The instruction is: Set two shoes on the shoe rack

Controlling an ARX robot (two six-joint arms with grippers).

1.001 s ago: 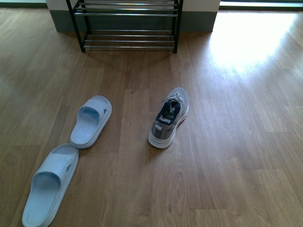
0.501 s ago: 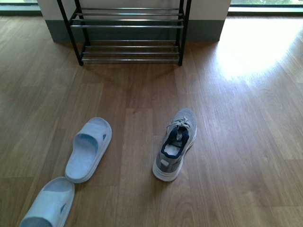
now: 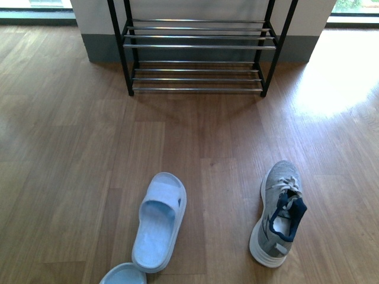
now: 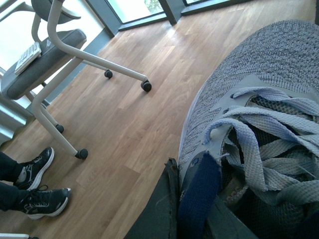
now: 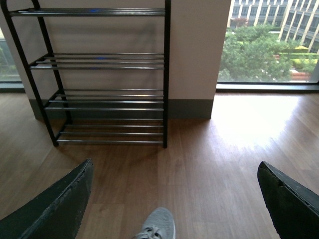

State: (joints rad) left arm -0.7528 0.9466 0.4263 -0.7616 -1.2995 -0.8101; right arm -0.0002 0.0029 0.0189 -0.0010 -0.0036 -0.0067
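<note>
Left claw clamped on dark-blue collar of held sneaker: soft knit, probably light (toe may droop from that hold). Right claw spread apart, empty. Second sneaker and slide sandal lie on surface; shoe rack beyond.

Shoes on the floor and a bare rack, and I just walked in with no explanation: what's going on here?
A two-armed robot is putting shoes on the shoe rack. Its left gripper appears clamped on the dark blue collar of one grey sneaker, seen close in the left wrist view. The right gripper is open and holds nothing. A second grey sneaker, a pale blue slide sandal and part of another sandal lie on the wood floor short of the rack, whose visible tiers hold no shoes.
</note>
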